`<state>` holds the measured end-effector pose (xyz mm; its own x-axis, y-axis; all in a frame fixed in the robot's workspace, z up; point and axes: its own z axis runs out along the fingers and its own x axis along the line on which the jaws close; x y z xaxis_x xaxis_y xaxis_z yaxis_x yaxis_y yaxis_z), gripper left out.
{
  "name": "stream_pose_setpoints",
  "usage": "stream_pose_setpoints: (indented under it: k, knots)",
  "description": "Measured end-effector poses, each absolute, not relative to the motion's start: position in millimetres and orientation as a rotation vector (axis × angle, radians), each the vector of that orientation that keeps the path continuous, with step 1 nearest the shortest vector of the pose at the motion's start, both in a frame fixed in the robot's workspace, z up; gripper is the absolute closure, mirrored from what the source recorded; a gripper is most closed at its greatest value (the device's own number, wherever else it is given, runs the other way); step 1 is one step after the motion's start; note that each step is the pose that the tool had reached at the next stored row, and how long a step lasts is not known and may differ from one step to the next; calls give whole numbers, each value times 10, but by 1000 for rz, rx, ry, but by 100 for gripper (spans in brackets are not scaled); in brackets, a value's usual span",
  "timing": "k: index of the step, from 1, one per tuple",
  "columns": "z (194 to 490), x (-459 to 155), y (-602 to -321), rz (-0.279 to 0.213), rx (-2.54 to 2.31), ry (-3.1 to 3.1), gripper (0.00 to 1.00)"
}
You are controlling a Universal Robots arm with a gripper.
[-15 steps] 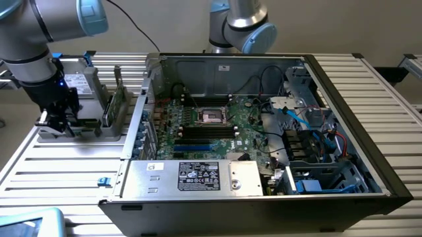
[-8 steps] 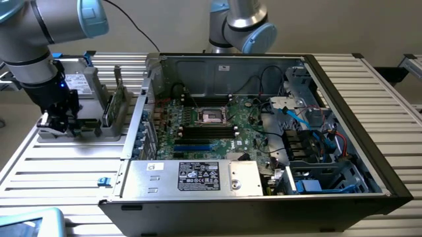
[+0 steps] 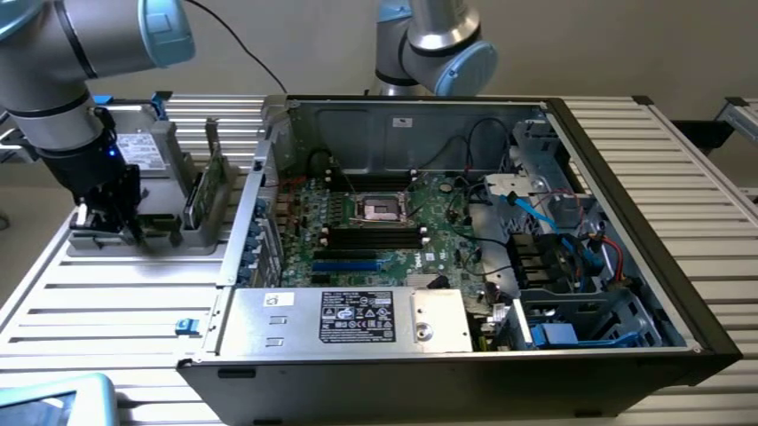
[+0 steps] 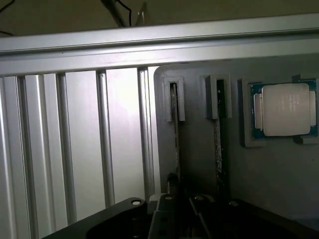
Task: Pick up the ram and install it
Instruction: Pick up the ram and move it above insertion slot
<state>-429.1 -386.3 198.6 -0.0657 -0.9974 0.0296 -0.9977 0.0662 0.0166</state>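
You have open slatted tabletop (image 3: 106,306) in front of the grey holder (image 3: 166,247), but the computer case's upright wall (image 3: 247,222) stands between it and the motherboard (image 3: 438,240).

Gripper (image 3: 102,227) at grey holder (image 3: 201,245), open computer case (image 3: 355,124)

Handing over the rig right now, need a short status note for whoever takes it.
Tool: down at the grey holder, at the end of one ram; gripped.
Second stick and processor chip sit in the same holder.
Done: approach and grip only; ram not lifted out.
Left: pick-up, then seating it in the motherboard.
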Motion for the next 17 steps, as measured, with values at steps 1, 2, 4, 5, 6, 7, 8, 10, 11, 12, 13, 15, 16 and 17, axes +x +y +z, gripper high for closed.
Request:
stream_pose_setpoints:
  k: [1, 2, 4, 5, 6, 7, 8, 10, 11, 12, 13, 15, 16, 17]
  knots:
    - [1992, -4291, -3863, 14, 2125, -2270, 86]
    - [2000, -4292, -3863, 15, 2126, -2271, 86]
    - [2029, -4292, -3863, 17, 2128, -2271, 86]
    - [2054, -4292, -3863, 18, 2130, -2270, 86]
    - [2081, -4292, -3863, 18, 2132, -2268, 86]
    - [2104, -4292, -3863, 18, 2135, -2267, 86]
    - [2129, -4292, -3863, 19, 2137, -2265, 86]
    - [2176, -4292, -3863, 20, 2143, -2262, 86]
    - [2198, -4292, -3862, 20, 2146, -2260, 86]
    - [2218, -4292, -3863, 21, 2150, -2257, 86]
    - [2234, -4292, -3863, 21, 2154, -2255, 86]
    - [2260, -4292, -3862, 21, 2163, -2247, 86]
    - [2271, -4292, -3862, 21, 2168, -2243, 86]
    - [2281, -4293, -3862, 20, 2173, -2238, 86]
